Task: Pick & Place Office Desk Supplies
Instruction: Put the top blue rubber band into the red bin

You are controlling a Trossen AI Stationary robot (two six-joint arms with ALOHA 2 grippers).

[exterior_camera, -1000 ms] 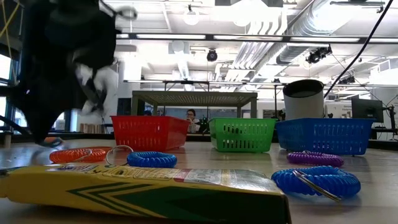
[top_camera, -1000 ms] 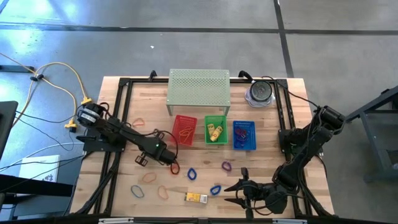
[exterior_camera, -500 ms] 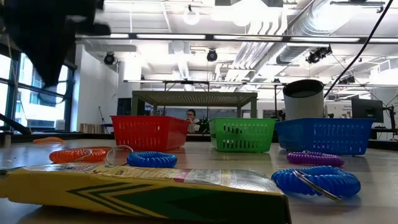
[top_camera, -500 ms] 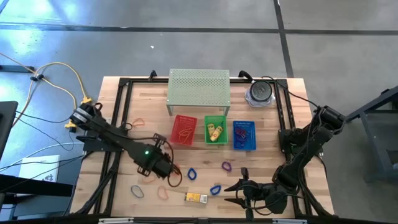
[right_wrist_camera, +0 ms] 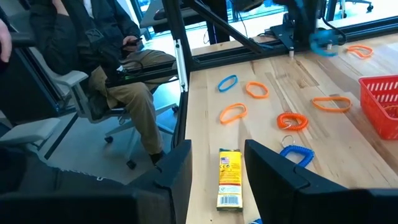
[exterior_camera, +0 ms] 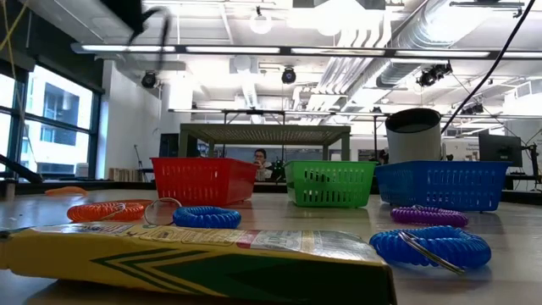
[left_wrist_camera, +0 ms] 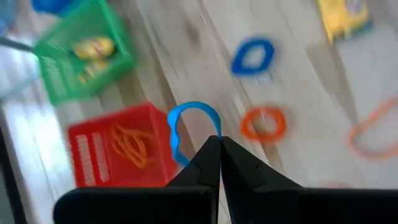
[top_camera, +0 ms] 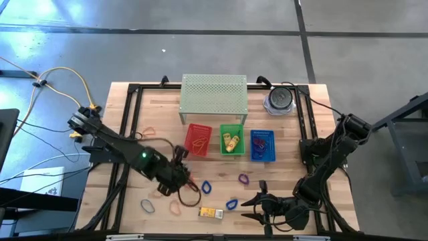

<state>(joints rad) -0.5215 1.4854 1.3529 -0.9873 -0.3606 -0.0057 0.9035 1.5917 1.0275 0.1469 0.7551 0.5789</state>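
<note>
Above the table's front-left, your left hand (left_wrist_camera: 219,144) was clenched on a blue rubber-band loop (left_wrist_camera: 186,124), pinched only at its edge; a quick swing toward the red basket (top_camera: 262,145) could have shaken it loose.

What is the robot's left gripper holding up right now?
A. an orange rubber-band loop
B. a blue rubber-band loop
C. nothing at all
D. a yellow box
B. In the left wrist view the left gripper is pinched shut on a blue rubber-band loop, lifted above the red basket and the table.
</note>
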